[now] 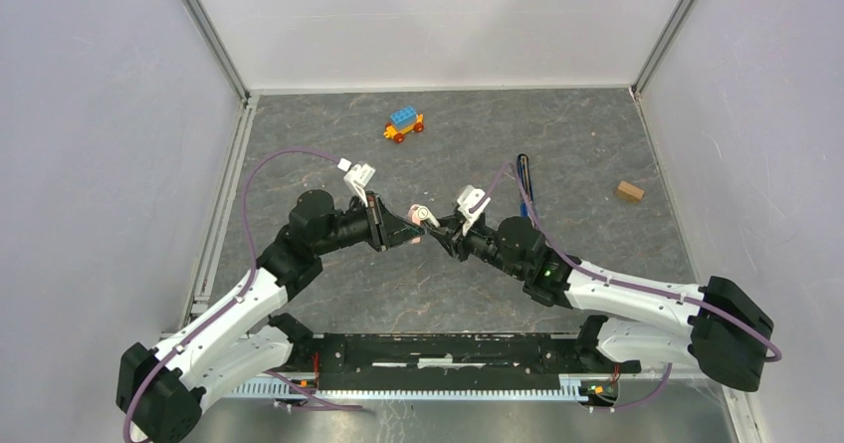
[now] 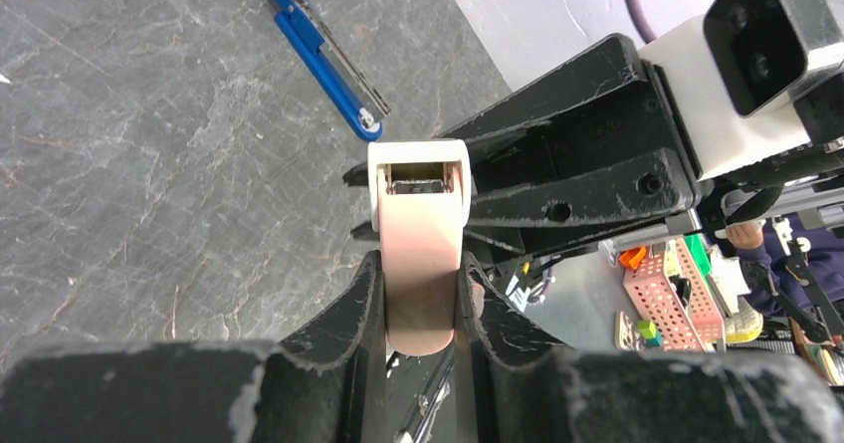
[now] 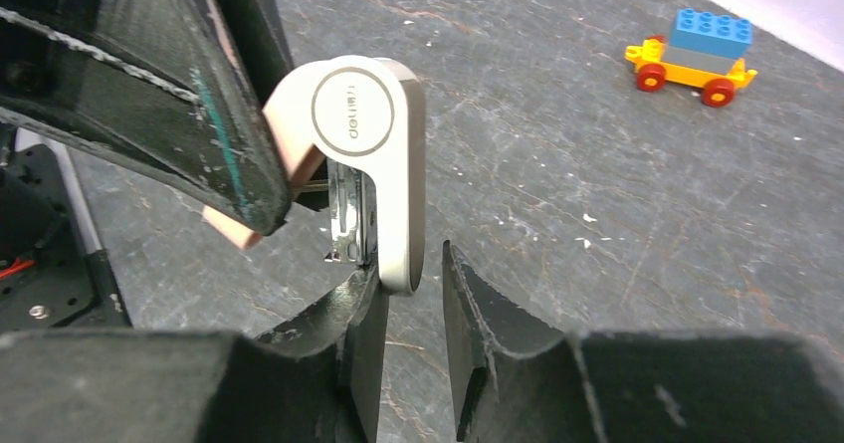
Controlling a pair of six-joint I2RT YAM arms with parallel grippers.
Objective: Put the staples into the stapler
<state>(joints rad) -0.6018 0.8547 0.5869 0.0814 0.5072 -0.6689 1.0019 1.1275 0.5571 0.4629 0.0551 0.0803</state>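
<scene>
grey marbled tabletop (image 1: 597, 134), white walls (image 1: 438, 25); left claw (image 2: 422, 304) grips pink gadget (image 2: 423, 234), right claw (image 3: 408, 264) ajar around it.

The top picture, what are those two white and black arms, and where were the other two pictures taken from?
They are two robot arms bolted at the near edge of a table, seen from a camera overhead. The other two pictures come from a camera on each wrist, looking along its own jaws. On the table lie a blue utility knife, a toy car and a brown block. The left arm has its jaws clamped on a pink gadget, held in the air. The right arm has its jaws open around the gadget's cream end.
</scene>
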